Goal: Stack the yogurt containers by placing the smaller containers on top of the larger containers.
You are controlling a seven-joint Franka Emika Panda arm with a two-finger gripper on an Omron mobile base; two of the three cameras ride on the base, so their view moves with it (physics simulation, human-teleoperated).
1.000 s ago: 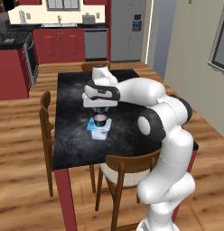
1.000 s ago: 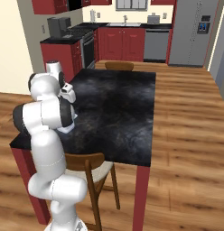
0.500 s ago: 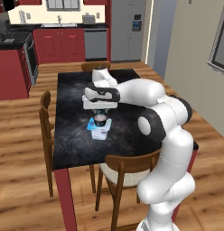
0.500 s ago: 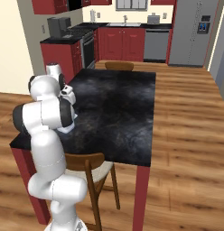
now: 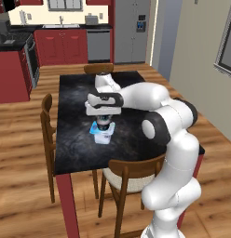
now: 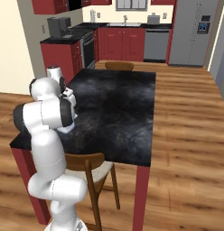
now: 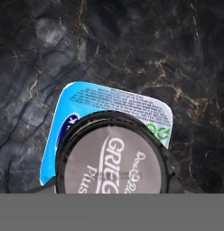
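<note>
Table [image 5: 75, 139]: dark marbled top, unchanged across the last second. You can treat the base as parked, since both base views are framed the same as before.

Arm [image 5: 150, 97]: it reaches from 4 o'clock of the left base view toward the table's near-left part. You see its hand come down toward the tub and cup over the last second.

Large tub [image 5: 103, 135]: white body and blue foil top, standing upright on the table directly under the hand. In the hand view its lid [image 7: 109, 101] shows around the cup from 9 o'clock to 2 o'clock.

Small cup [image 7: 114, 158]: dark rim and grey printed top. It overlaps the lid toward its 6 o'clock edge, so it is not centred. Its base rests on the foil.

Gripper [image 5: 104, 120]: the cup sits between the fingers, which appear clamped on it. The hand has only now come down around it.

Meaning: the hand has lowered onto a cup that already sat on the tub. Judge this stack unfinished until the fingers part. The off-centre seat is the risk to watch.
</note>
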